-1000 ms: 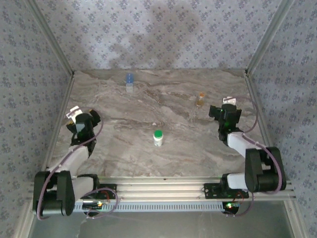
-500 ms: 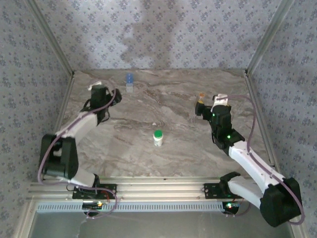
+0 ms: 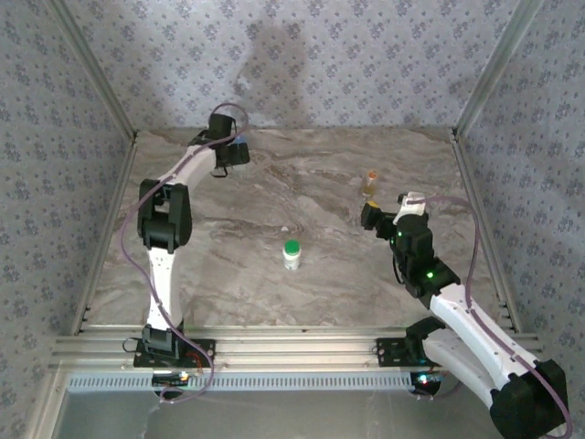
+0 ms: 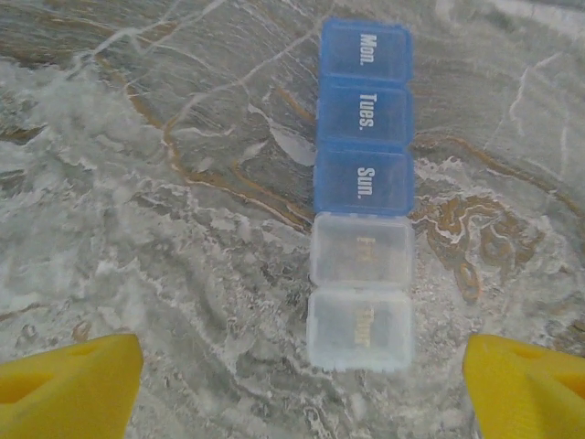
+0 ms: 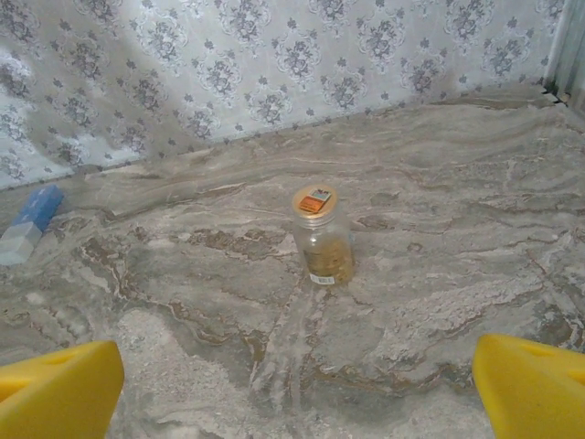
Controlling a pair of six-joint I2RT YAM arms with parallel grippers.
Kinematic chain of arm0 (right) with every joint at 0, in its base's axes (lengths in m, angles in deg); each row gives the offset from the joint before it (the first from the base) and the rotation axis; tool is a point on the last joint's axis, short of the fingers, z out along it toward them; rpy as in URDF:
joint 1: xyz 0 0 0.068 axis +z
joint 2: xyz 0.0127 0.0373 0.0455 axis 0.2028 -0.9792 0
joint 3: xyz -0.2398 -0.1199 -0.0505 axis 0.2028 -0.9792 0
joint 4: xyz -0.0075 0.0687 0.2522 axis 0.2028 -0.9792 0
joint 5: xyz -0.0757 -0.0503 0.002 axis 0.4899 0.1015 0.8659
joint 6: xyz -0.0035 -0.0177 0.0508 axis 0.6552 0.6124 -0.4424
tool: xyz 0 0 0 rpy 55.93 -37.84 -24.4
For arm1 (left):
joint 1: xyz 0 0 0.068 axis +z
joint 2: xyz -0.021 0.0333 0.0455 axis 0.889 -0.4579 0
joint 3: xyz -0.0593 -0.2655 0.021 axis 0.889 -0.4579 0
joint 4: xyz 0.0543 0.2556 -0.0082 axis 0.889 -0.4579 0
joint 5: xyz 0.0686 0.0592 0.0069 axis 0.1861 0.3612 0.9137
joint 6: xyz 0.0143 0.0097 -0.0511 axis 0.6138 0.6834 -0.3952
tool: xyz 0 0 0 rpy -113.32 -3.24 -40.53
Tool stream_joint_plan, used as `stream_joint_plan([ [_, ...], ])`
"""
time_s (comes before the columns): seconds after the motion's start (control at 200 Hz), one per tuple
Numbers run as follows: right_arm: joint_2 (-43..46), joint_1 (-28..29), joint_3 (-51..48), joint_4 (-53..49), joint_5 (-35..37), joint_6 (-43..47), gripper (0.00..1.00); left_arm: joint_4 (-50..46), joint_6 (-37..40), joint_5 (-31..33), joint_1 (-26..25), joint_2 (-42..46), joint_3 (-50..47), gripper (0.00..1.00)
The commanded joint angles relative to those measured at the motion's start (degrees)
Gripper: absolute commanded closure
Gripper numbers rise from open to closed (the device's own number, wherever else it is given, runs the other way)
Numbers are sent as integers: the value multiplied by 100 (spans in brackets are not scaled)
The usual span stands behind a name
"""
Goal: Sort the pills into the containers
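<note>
A pill organizer (image 4: pixel 361 192) lies flat on the marble table, three blue lidded cells marked Mon., Tues., Sun. and two clear ones, all lids shut. My left gripper (image 4: pixel 302 402) hovers above its clear end, open, yellow fingertips (image 4: pixel 69 384) wide on either side; from above the left gripper (image 3: pixel 235 153) is at the back left. A small clear bottle (image 5: pixel 322 236) with an orange cap and yellowish contents stands ahead of my open right gripper (image 5: pixel 302 393), apart from it. From above, the bottle (image 3: pixel 370 182) is just beyond the right gripper (image 3: pixel 369 214).
A white bottle with a green cap (image 3: pixel 292 253) stands upright mid-table between the arms. Patterned walls close the back and both sides. The organizer (image 5: pixel 27 224) lies far left in the right wrist view.
The left arm has swung from the near left out to the back, over the pill organizer. The right arm has risen and moved left toward the orange-capped bottle.
</note>
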Motion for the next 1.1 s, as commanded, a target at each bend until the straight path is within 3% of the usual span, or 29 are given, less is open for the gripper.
stream_joint_plan([
  [0.0,72,-23,110,-149,-153,-216,0,-975,326,57,-11,-398,782,9],
  [0.375,96,-34,141,-206,-303,-306,0,-1973,557,-10,9,-1802,2814,14],
  [0.665,140,-42,94,-157,-405,-321,0,-1903,526,30,9,-1962,2895,24],
  [1.094,143,-44,77,-120,-564,-411,0,-1834,536,206,1,-1989,2912,48],
])
